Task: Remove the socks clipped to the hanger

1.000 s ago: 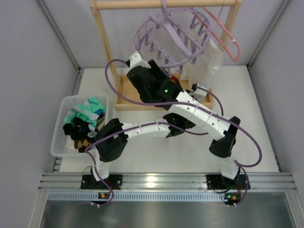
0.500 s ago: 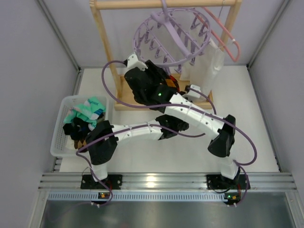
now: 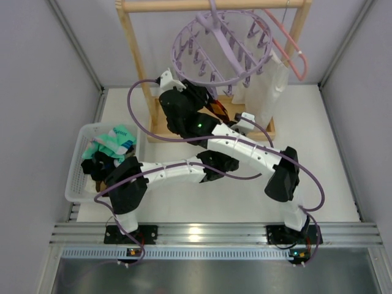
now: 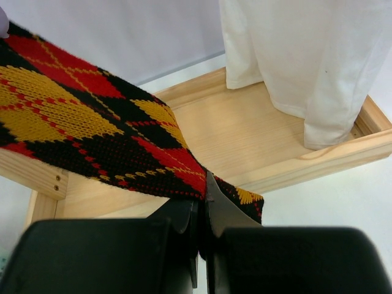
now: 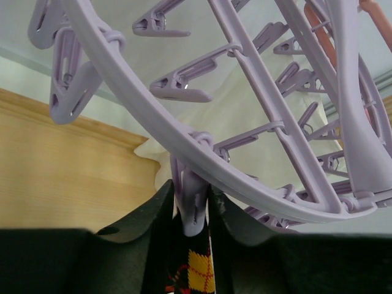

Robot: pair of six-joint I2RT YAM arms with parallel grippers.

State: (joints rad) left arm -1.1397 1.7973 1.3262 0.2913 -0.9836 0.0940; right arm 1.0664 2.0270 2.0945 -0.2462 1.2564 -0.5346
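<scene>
Hung by its centre hook from the top bar of a pale wooden rack frame point(image 3: 159, 6): a round lavender plastic ring hanger point(image 3: 222, 44) with spokes and a fringe of dangling clips, tilted rather than level. On the same bar to its right, a thin pink coat hanger point(image 3: 293, 52). Below that, a white cloth garment point(image 3: 264, 92) reaching down to the rack's wooden base. Clipped at the ring's near edge, one long argyle sock in red, yellow and black diamonds point(image 4: 92, 122), stretched on a slant from its clip down to the left jaws. Left jaws shut tight on the sock's lower end, a short tip of fabric poking out beyond the fingers point(image 4: 223, 214). Right jaws closed in on the lavender plastic clip point(image 5: 191, 211) that grips the sock's top, one finger point(image 5: 158, 208) pressed against each side of it, the argyle pattern visible directly beneath. White right arm point(image 3: 245, 147) reaching diagonally across and above the white left arm point(image 3: 177, 170), both over the white worktop point(image 3: 324, 153). Well apart at the worktop's left edge, a white slatted plastic basket point(image 3: 76, 174) holding a heap of loose socks: teal-green ones with white point(image 3: 110, 147) on top and black ones point(image 3: 97, 166) underneath.
</scene>
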